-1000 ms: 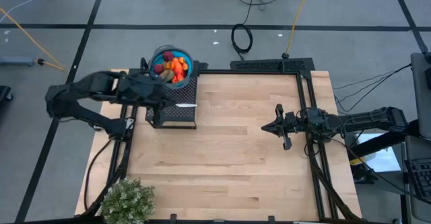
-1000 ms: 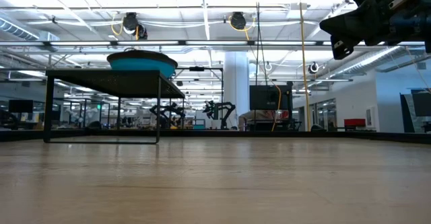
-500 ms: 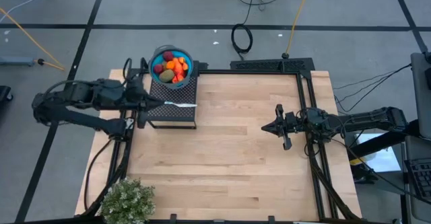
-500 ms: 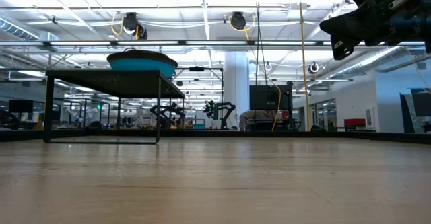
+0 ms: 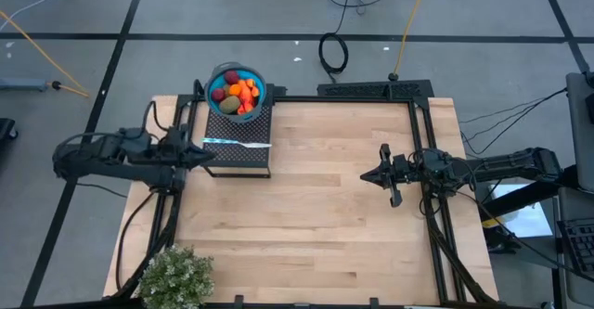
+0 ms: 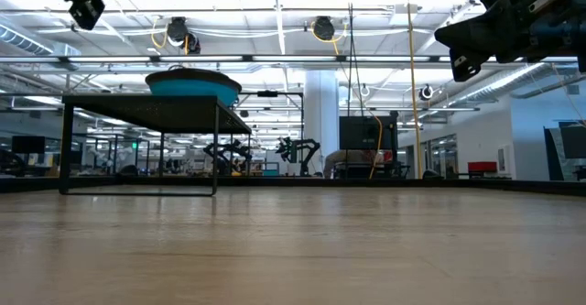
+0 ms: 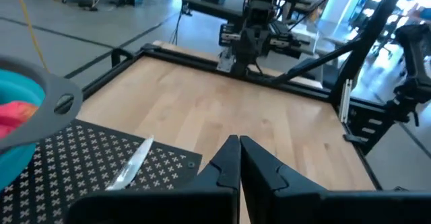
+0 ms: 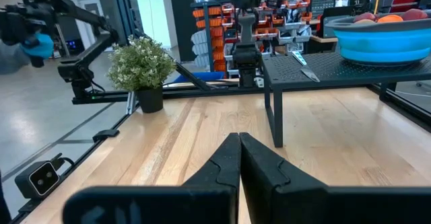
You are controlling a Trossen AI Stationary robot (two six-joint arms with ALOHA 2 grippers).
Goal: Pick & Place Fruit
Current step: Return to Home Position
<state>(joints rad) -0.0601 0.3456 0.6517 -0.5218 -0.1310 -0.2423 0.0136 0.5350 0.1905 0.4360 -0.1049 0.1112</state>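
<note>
Your fruit [image 5: 239, 94] sits in the shelf's [image 5: 246, 157] blue bowl [image 5: 263, 85]; both jaws are closed and empty, the left nearer.

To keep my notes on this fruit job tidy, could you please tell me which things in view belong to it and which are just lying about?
Part of the job: the fruit, piled in the blue bowl on the shelf.
Just lying about: the knife on the shelf beside the bowl; the plant at the table's corner.
</note>
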